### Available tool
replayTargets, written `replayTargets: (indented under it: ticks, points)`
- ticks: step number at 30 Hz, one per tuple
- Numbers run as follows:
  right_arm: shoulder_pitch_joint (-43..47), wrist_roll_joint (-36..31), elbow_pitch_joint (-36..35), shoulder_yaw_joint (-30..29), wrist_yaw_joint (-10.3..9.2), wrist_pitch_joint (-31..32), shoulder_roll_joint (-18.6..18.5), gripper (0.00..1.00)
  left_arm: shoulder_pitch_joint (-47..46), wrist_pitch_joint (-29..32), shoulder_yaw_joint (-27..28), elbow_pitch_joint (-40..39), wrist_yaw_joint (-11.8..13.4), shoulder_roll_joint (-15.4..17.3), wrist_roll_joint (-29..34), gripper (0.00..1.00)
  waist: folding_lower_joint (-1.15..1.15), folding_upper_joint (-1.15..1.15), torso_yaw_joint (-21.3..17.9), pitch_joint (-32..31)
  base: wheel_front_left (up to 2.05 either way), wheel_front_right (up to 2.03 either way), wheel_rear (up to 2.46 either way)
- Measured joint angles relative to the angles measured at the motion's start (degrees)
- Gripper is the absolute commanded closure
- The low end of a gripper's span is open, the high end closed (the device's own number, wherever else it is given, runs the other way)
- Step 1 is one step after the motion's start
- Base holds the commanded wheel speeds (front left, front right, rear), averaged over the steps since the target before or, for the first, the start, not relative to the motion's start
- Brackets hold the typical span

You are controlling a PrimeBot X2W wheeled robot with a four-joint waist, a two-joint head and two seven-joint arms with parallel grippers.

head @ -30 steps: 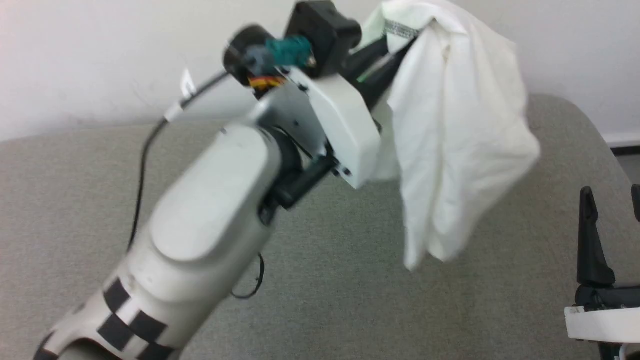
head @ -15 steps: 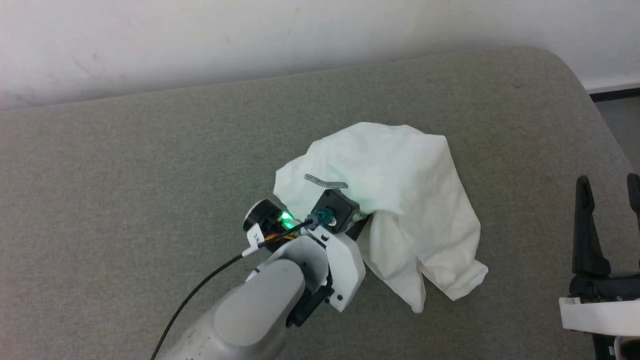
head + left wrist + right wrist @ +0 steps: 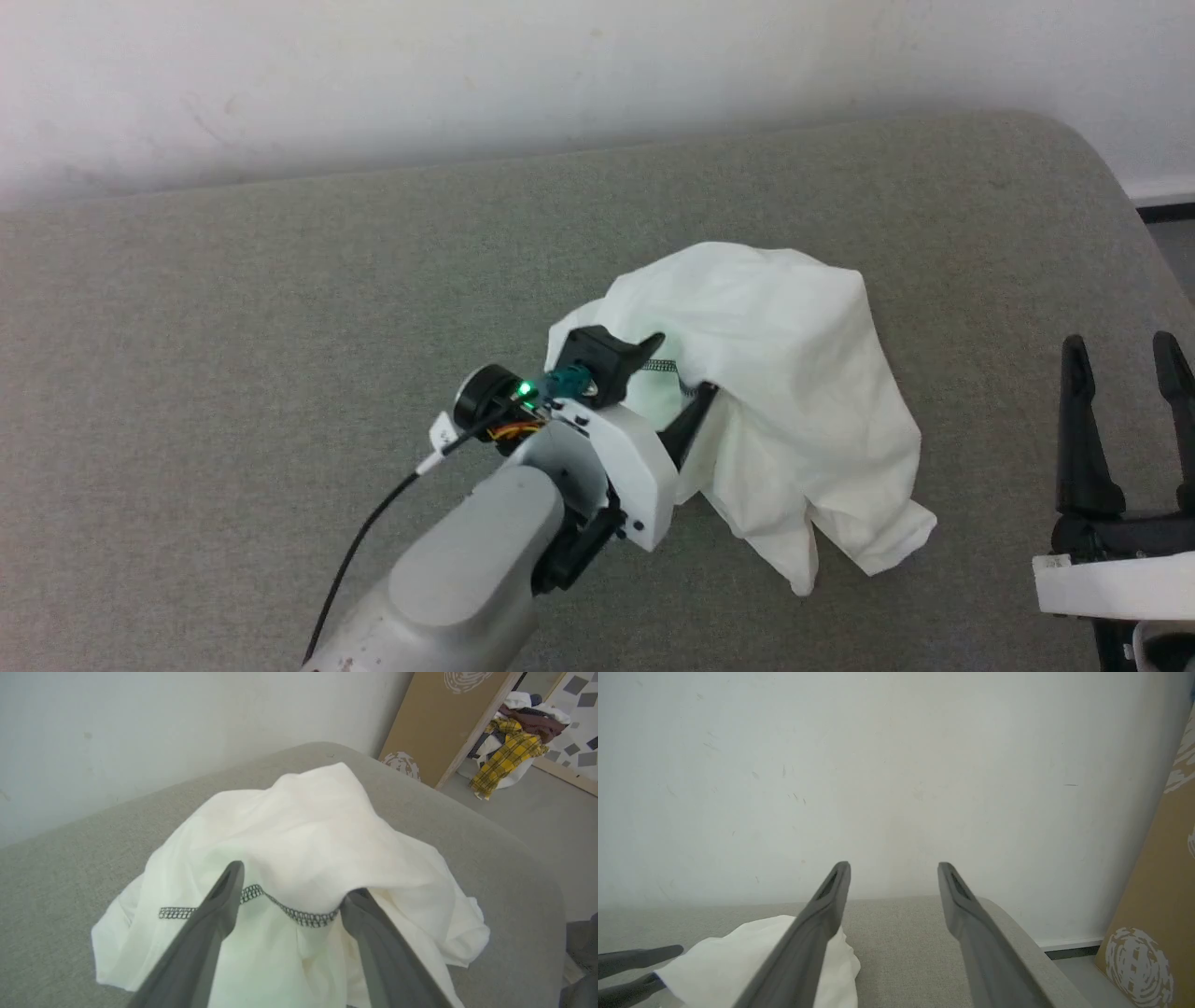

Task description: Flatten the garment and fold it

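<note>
Garment (image 3: 794,392) is now a crumpled heap on the table's (image 3: 280,327) right half. Left gripper (image 3: 681,366) just let go: fingers spread, cloth draped on the tips. Flattening not yet started. Right gripper (image 3: 1120,341) is spread and empty at the right edge. One garment, two grippers.

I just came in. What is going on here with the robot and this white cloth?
A two-armed robot is working on a white shirt, which lies in a crumpled heap on a grey padded surface. Its left hand is at the heap with its fingers spread open; the cloth touches their tips but is not pinched between them. The right hand is open at the side, apart from the shirt. Nothing is flattened or folded yet.
</note>
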Motion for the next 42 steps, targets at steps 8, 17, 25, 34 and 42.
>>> replayTargets:
  ticks: [8,17,25,34,42]
  points:
    - [1.7,0.1,0.2,-0.4,0.00,0.3,0.0,0.00,6.8,-5.2,9.5,-17.3,7.3,8.6,-3.0,0.00,-0.01,0.00,2.5,-3.8,0.00,0.00,0.00]
    - [3.0,0.8,0.1,-0.4,0.00,0.5,0.0,0.00,26.6,-14.2,22.6,-38.9,19.2,17.9,-1.2,0.00,-0.01,0.00,4.1,-5.0,0.00,0.00,0.00]
    - [5.8,2.1,1.6,-1.6,0.00,0.4,0.0,0.00,42.6,-14.6,32.2,-49.5,20.0,15.0,10.5,0.00,0.00,0.00,4.4,-4.5,0.00,0.00,0.00]
    - [7.0,1.4,3.5,-1.5,0.00,0.5,0.0,0.00,48.3,-14.6,35.8,-46.6,11.7,5.5,13.5,0.00,0.00,-0.01,4.9,-5.7,0.00,0.00,0.00]
    - [3.5,-1.9,2.0,1.4,0.01,9.0,-1.6,0.00,47.9,-14.6,37.8,-44.1,6.2,1.9,16.6,0.00,0.00,-0.01,6.3,-5.5,0.00,0.00,0.00]
